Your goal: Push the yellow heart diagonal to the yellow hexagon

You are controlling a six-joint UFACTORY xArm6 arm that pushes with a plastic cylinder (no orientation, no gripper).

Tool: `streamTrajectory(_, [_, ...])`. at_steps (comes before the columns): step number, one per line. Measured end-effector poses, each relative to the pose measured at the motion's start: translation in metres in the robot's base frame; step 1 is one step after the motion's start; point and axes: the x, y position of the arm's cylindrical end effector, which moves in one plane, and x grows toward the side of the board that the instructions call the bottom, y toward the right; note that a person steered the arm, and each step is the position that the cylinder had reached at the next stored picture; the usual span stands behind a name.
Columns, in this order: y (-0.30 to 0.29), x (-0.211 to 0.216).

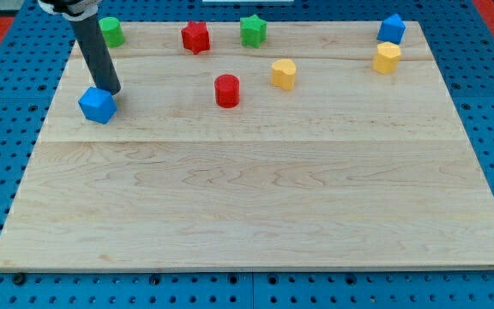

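Two yellow blocks lie in the upper right part of the board. One yellow block (283, 74), which looks like the heart, sits near the top middle. The other yellow block (387, 57), which looks like the hexagon, sits near the right edge, just below a blue block (391, 28). My tip (110, 91) is far away at the view's left. It rests against the upper right side of a blue cube (97, 106). The rod rises from the tip toward the view's top left corner.
A green round block (111, 32) sits behind the rod at the top left. A red star (195, 37) and a green star (252, 30) lie along the top edge. A red cylinder (227, 90) stands left of the middle yellow block. The wooden board (247, 206) lies on a blue pegged surface.
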Motion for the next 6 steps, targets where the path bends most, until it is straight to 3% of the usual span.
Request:
streamTrajectory(2, [0.021,-0.005])
streamTrajectory(4, [0.055,-0.048])
streamTrajectory(6, [0.185,-0.05])
